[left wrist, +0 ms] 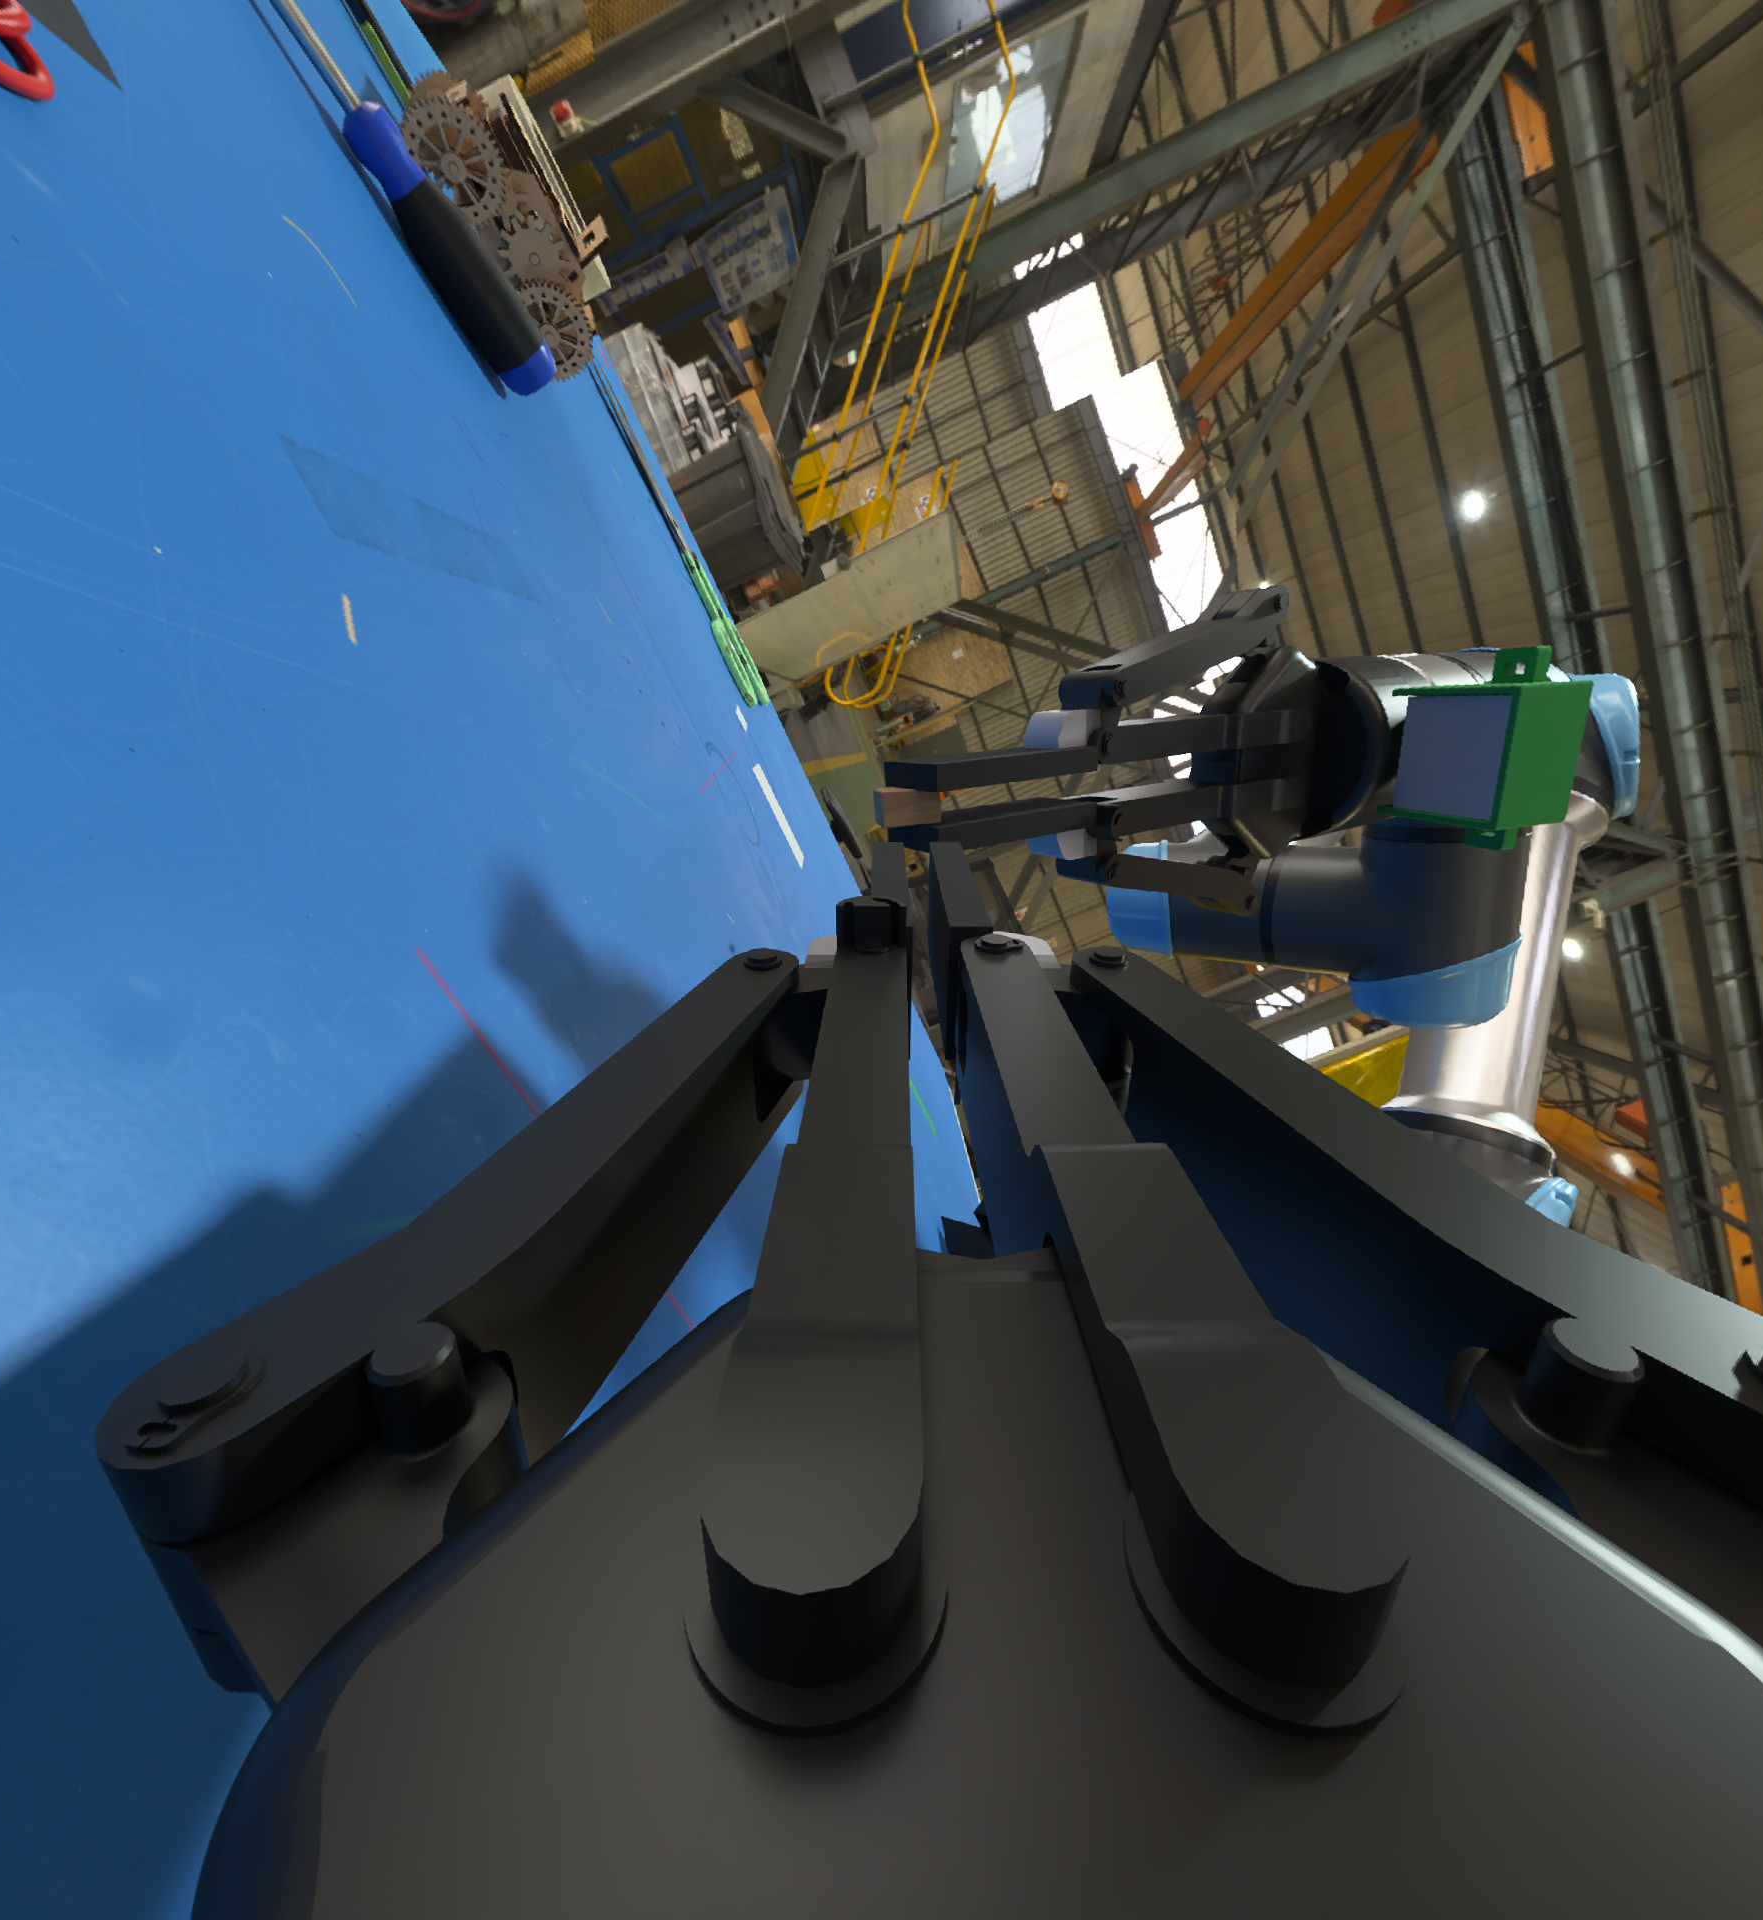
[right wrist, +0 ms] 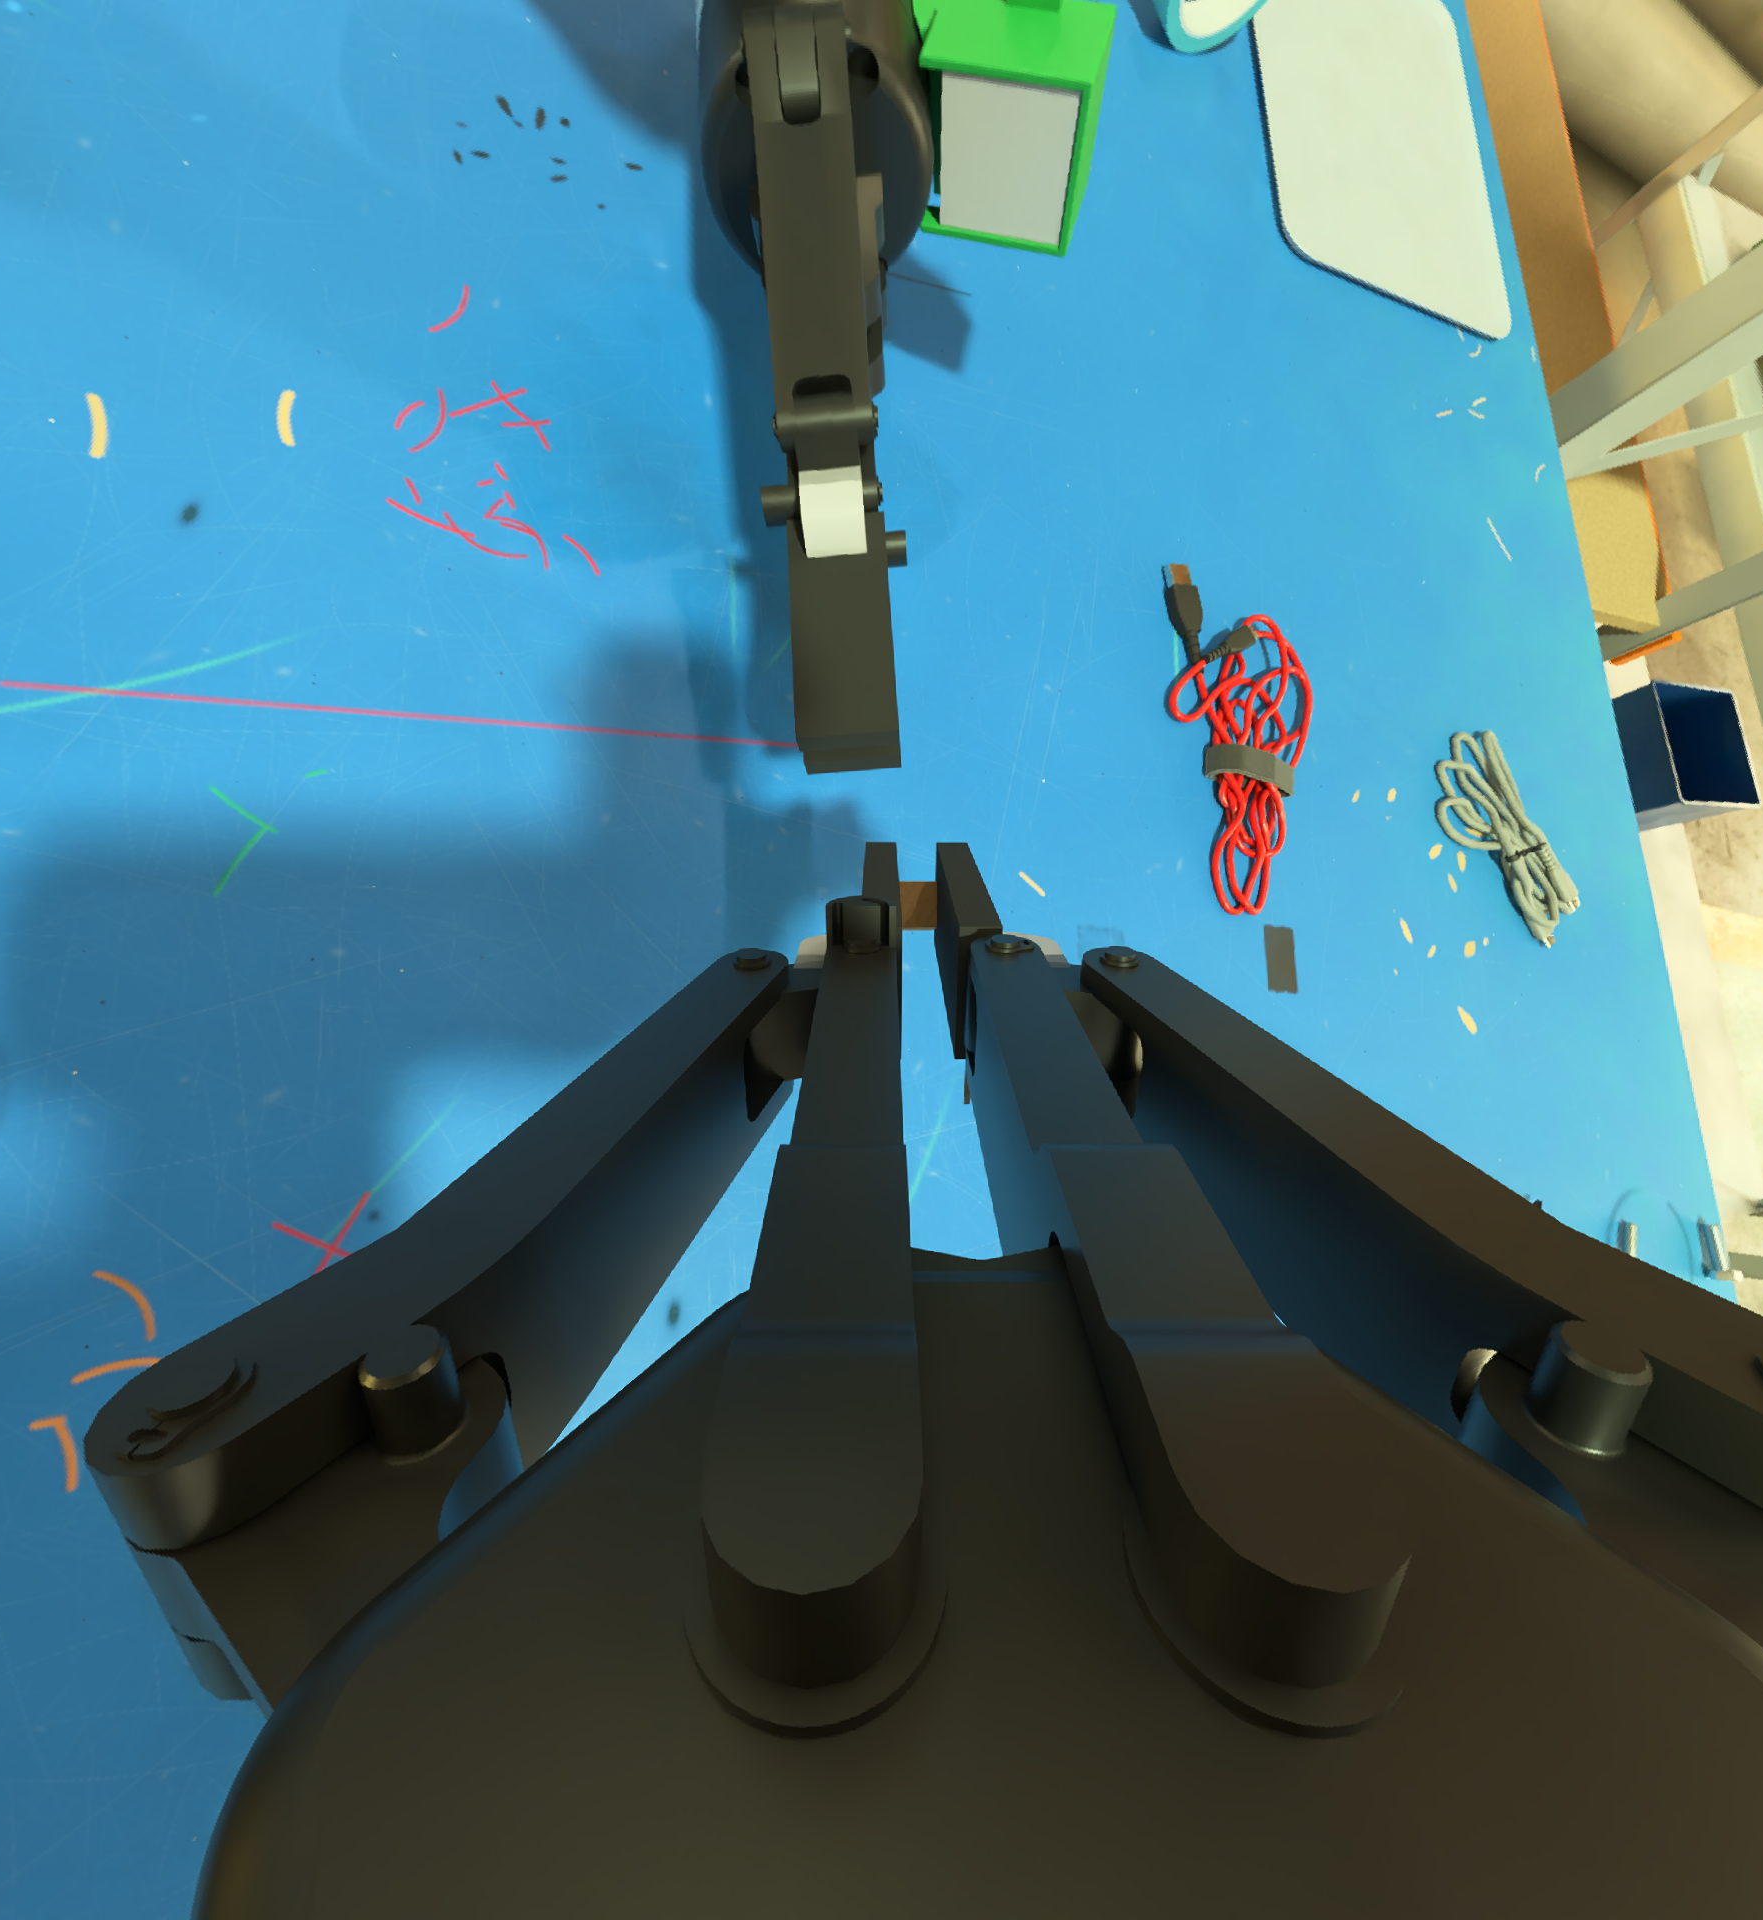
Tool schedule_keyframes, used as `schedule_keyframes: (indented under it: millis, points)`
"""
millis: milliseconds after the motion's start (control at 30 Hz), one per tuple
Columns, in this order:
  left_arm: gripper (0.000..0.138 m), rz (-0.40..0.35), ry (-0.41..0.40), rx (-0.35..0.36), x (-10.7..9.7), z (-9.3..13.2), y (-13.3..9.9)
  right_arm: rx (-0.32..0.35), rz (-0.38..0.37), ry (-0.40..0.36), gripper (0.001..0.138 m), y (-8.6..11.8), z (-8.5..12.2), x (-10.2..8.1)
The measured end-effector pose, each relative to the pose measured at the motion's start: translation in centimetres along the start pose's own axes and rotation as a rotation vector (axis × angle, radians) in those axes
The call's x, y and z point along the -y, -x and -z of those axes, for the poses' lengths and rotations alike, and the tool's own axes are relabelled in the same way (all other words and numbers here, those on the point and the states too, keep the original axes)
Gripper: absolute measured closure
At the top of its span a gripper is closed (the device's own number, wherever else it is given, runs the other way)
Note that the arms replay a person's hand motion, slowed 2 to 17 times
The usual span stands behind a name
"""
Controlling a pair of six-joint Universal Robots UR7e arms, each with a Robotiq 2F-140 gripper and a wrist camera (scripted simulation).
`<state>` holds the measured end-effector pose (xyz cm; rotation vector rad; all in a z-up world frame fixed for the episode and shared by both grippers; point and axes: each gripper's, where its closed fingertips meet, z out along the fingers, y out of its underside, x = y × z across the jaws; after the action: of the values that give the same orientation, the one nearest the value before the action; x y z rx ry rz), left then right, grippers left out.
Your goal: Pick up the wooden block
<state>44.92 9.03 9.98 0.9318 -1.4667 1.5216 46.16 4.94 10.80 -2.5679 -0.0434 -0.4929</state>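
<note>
The wooden block (right wrist: 918,900) is a small brown piece clamped between the fingertips of my right gripper (right wrist: 916,878), held above the blue table (right wrist: 337,935). In the left wrist view the right gripper (left wrist: 934,802) reaches in from the right with the block (left wrist: 898,806) at its tips. My left gripper (left wrist: 913,878) has its fingers drawn together with nothing between them, its tips just below the block and apart from it. In the right wrist view the left gripper (right wrist: 849,753) points at my fingertips from the far side with a short gap between.
A blue-and-black screwdriver (left wrist: 461,249), wooden gears (left wrist: 503,208) and a red ring (left wrist: 4,57) lie at the table's far end. A red cable bundle (right wrist: 1241,748), a grey cable (right wrist: 1500,831) and a white pad (right wrist: 1376,156) lie near the table's right edge.
</note>
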Motion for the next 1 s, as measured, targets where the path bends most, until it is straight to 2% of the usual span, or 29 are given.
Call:
schedule_keyframes:
  millis: [300, 667, 1000]
  points:
    - [0.132, -0.003, 0.026, -0.006, -0.3, -0.2, -0.1, -0.008, 0.024, 0.005, 0.129, 0.0, 0.2, -0.1]
    - [0.132, -0.032, 0.100, 0.047, -1.1, -0.3, 0.3, 0.008, 0.071, 0.023, 0.129, 0.4, -0.3, -0.5]
    - [0.132, -0.059, 0.162, 0.085, -1.7, -0.3, 0.6, 0.047, 0.074, -0.025, 0.129, 0.7, -0.6, -0.5]
